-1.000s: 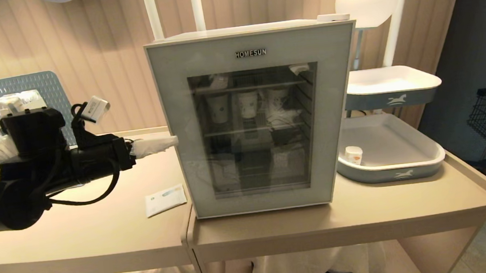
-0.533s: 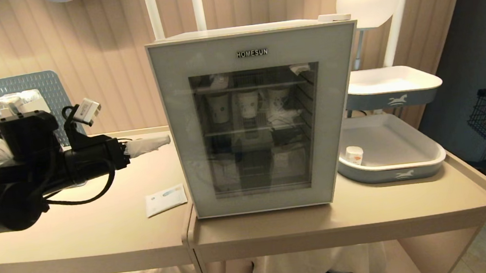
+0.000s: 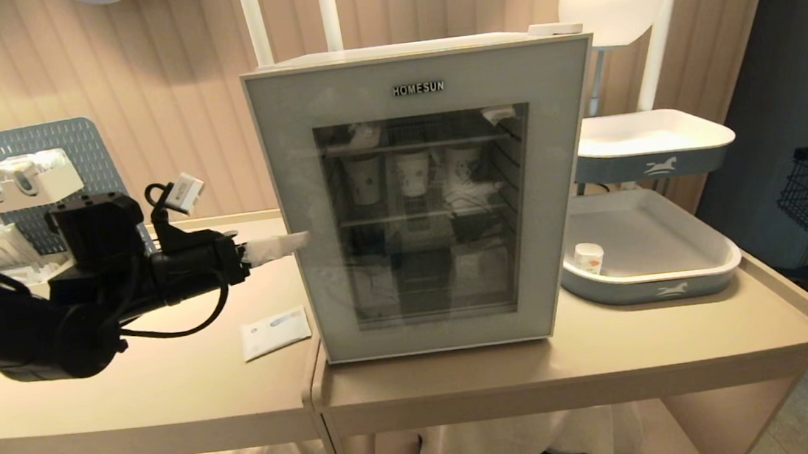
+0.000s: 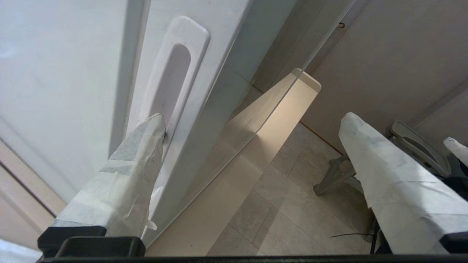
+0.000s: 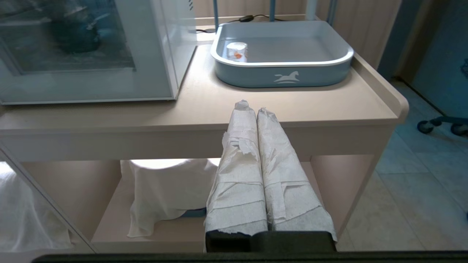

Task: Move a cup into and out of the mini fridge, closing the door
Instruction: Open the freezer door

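Head view: mini fridge [image 3: 430, 195] stands on the beige counter [image 3: 609, 355] with its door [image 3: 282, 194] shut — dark glass window, "HOMESUN" lettering at 12 o'clock on the frame.
Left gripper [image 3: 287, 244]: at 9 o'clock of the fridge, level, its tape-wrapped fingers spread wide and empty, tips at the door's side edge.
Left wrist view: one finger [image 4: 135, 171] touches the lower end of the white recessed handle [image 4: 172, 76] on the door's side; the other finger [image 4: 395, 182] hangs well apart, out in front of the glass, over the floor.
Cup [image 3: 588, 257]: upright in the grey tray [image 3: 677, 290] at 3 o'clock of the fridge, near the tray's fridge-side wall; small white pot with orange marks.
Right gripper [image 5: 252, 109]: parked low in front of the counter's edge — its wrapped fingers pressed together, nothing between them.
Right wrist view: the cup [image 5: 237, 51] sits at 12 o'clock from the fingertips, inside the tray [image 5: 285, 75].
Inside the fridge: taller paper cups [image 3: 410, 173] on the upper wire shelf, dim behind the glass.
Other: a white packet [image 3: 275, 332] lies flat on the counter at 8 o'clock of the fridge.
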Controlling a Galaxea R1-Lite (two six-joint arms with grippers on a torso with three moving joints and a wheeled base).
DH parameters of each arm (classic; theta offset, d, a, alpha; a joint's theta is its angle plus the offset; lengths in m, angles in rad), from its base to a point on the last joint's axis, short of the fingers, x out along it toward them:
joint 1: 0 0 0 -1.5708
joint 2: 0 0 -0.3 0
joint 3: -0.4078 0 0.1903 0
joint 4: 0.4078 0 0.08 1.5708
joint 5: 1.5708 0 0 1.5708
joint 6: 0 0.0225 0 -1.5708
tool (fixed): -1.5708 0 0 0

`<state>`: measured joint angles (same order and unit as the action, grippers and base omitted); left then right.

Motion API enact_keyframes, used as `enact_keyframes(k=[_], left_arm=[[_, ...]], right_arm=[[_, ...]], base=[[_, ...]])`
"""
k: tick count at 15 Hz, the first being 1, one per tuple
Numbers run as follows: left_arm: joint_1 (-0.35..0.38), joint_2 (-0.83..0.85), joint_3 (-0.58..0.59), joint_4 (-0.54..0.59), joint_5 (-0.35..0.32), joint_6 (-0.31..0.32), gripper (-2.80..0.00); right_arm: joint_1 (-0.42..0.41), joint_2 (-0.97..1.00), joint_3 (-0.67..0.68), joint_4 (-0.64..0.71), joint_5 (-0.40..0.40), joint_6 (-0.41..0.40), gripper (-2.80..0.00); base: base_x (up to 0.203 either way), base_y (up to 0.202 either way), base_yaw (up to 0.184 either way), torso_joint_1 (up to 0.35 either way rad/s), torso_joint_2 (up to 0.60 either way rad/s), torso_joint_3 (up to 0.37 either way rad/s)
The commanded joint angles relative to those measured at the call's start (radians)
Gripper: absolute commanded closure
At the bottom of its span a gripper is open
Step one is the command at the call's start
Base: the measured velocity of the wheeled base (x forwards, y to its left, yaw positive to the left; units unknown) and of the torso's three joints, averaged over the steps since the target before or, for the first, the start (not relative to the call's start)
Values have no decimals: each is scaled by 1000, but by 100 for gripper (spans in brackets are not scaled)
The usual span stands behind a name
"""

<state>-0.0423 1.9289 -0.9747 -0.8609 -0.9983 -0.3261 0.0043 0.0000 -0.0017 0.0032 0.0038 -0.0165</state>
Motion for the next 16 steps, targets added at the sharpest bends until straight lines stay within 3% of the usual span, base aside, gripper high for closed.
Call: enact_keyframes(k=[1,9,16], left_arm=[[-11,25,-7,-10,-5,-5,-280],[-41,-70,63,-11,-21,-79,-280],[-40,-327,323,-12,-98,-86,-280]], right_arm=[[0,2,-1,0,1,-2,0],[0,2,-1,1,1,-3,0],[0,2,-1,0,1,-2,0]], base=[[0,0,0,0,0,0],[0,0,0,0,0,0],[0,0,0,0,0,0]])
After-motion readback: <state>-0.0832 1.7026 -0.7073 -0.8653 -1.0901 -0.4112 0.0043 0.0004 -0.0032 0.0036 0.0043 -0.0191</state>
